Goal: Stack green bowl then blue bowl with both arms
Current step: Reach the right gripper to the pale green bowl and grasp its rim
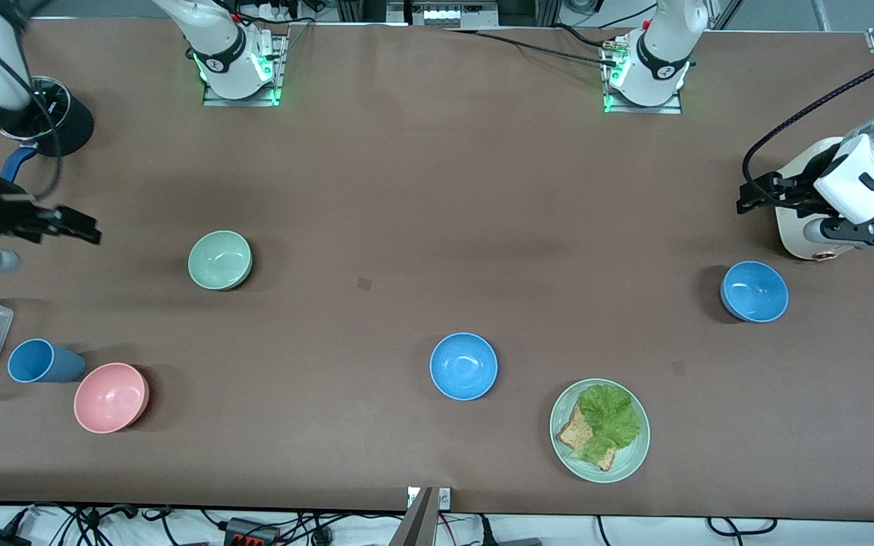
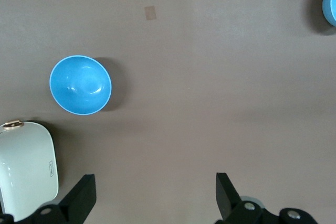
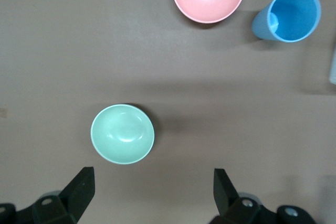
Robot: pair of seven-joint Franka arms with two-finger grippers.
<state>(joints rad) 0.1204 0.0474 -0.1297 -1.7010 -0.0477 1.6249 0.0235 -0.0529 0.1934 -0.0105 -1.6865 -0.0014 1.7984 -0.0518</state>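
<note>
1. Where the bench [image 1: 407,189] lies nearest the front camera, a green plate [image 1: 599,430] of lettuce and toast sits beside a blue bowl [image 1: 463,365], with a pink bowl [image 1: 111,396] and a blue cup [image 1: 41,361] toward the right arm's end.
2. Farther up, a second blue bowl [image 1: 754,291] rests upright on the bench, just nearer the camera than the left tool [image 1: 824,208], which hangs above it over a white container [image 1: 797,227]; in the left wrist view this bowl [image 2: 80,84] lies clear of the tool's fingers [image 2: 79,198], which stand wide apart and hold nothing.
3. At a similar depth the green bowl [image 1: 220,260] sits upright, toward mid-bench from the right tool [image 1: 50,224].
4. Seen from the right wrist, the green bowl [image 3: 122,134] lies ahead of the spread, empty fingers [image 3: 79,190].
</note>
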